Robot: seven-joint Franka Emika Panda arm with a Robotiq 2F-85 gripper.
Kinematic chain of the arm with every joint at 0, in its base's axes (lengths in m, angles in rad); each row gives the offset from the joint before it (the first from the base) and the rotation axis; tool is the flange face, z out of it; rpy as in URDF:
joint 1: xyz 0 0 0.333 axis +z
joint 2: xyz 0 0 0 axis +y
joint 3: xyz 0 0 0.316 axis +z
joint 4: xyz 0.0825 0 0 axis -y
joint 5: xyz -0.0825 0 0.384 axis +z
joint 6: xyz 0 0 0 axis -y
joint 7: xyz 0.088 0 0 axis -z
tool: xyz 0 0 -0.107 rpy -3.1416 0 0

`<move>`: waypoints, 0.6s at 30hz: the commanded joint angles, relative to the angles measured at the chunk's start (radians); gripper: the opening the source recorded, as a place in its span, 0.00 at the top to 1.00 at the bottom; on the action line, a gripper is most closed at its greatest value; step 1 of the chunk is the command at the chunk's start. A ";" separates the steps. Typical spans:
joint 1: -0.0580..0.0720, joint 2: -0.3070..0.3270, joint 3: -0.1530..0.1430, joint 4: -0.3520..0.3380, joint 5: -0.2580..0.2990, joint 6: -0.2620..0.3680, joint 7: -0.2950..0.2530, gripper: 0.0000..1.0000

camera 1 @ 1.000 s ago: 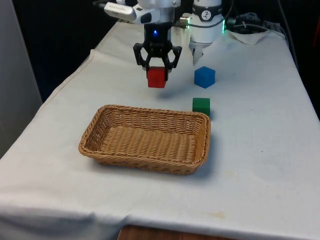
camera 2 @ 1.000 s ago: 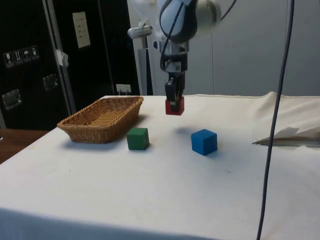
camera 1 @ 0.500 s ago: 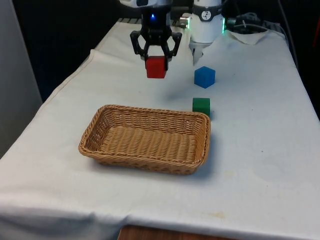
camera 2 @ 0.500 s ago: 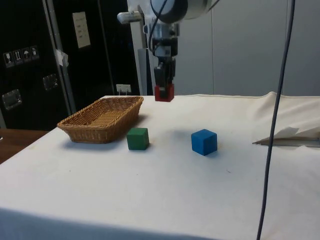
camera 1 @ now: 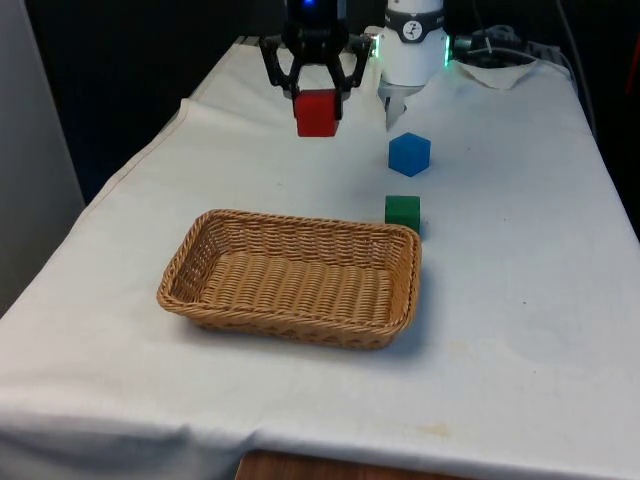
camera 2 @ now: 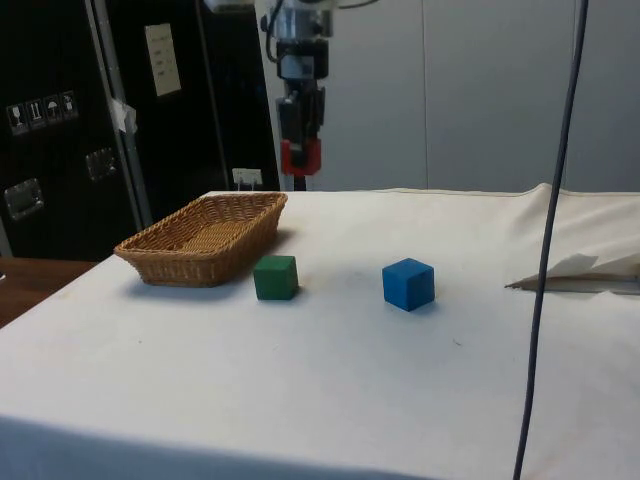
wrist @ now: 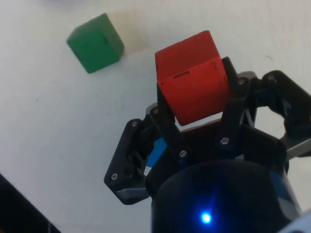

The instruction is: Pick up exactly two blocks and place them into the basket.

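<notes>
My gripper (camera 1: 316, 98) is shut on a red block (camera 1: 317, 113), held high above the cloth behind the wicker basket (camera 1: 205, 243). In the side view the red block (camera 2: 301, 157) hangs in the gripper (camera 2: 301, 150) well above the basket's (camera 2: 160, 246) far end. The wrist view has the red block (wrist: 192, 83) pinched between the two black fingers (wrist: 165, 121). A green block (camera 1: 402, 212) rests on the cloth just behind the basket's corner on the front view's right, and a blue block (camera 1: 409, 154) lies farther back. The basket has nothing in it.
A crumpled fold of cloth and a dark cable (camera 2: 545, 240) lie at the side view's right. The table's edge (camera 1: 120, 175) drops away on the front view's left. Bare cloth stretches on the front view's right of the basket.
The gripper has risen steadily with the red block in it, now much higher above the table. The green and blue blocks and the basket have stayed put.
</notes>
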 commanded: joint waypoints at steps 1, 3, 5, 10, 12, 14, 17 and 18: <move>0.005 0.009 0.001 0.022 -0.014 -0.019 0.020 0.98; 0.000 0.002 0.006 0.018 0.000 -0.015 0.006 0.98; 0.005 0.018 0.011 0.048 -0.012 -0.034 0.028 0.98; 0.006 0.053 0.030 0.100 -0.009 -0.049 0.047 0.98; 0.006 0.059 0.034 0.108 -0.008 -0.050 0.050 0.98; 0.007 0.073 0.041 0.125 -0.006 -0.051 0.056 0.98; 0.005 0.104 0.058 0.163 0.000 -0.052 0.070 0.98; 0.005 0.113 0.063 0.173 0.001 -0.052 0.073 0.98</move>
